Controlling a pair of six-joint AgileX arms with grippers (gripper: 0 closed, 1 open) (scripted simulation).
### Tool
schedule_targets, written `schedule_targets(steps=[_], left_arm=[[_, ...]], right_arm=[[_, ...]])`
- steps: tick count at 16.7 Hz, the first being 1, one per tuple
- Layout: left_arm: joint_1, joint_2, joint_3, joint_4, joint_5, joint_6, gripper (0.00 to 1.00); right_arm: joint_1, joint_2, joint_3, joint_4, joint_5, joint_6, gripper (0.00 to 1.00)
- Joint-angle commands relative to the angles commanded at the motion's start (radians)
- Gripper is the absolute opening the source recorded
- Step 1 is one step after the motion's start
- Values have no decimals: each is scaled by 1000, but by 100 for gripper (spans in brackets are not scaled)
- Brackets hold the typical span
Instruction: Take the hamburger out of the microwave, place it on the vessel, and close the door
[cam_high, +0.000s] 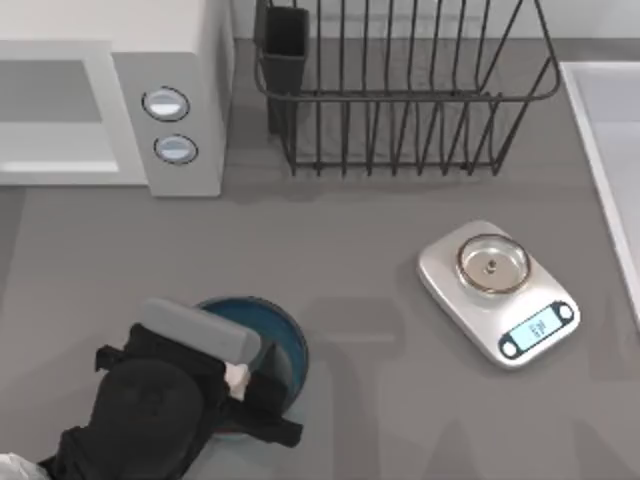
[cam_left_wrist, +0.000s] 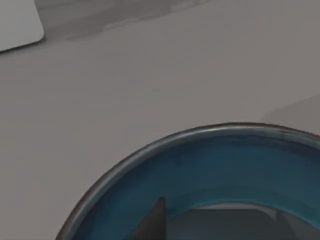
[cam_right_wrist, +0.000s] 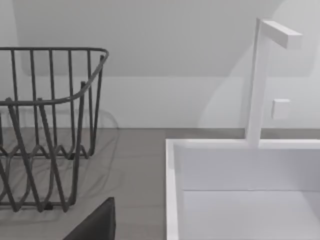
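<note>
Evidently my left claw (cam_high: 245, 385) pinches the small, light, squashy cream-white hamburger (cam_high: 237, 376) gently by its sides, just above the round blue bowl (cam_high: 285, 335).

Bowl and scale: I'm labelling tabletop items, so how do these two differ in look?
The bowl is round, deep and blue inside; the scale is flat and silver with a small lit display. The left claw hangs over the bowl, while the scale stands uncovered. Both rest on the grey table.
</note>
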Motion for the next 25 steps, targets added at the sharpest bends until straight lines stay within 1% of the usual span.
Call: schedule_targets(steps=[2,8,18,24,25], left_arm=[[-19,-10,-15,0,-15,-6,0],[-12,8,-8,9,-10,-2,0],[58,294,82,229,57,34,0],[64,321,86,246,64,38,0],[64,321,86,246,64,38,8]], right_arm=[[0,0,0,0,0,0,100],[0,0,0,0,0,0,100],[0,0,0,0,0,0,100],[0,0,0,0,0,0,100],[0,0,0,0,0,0,100]])
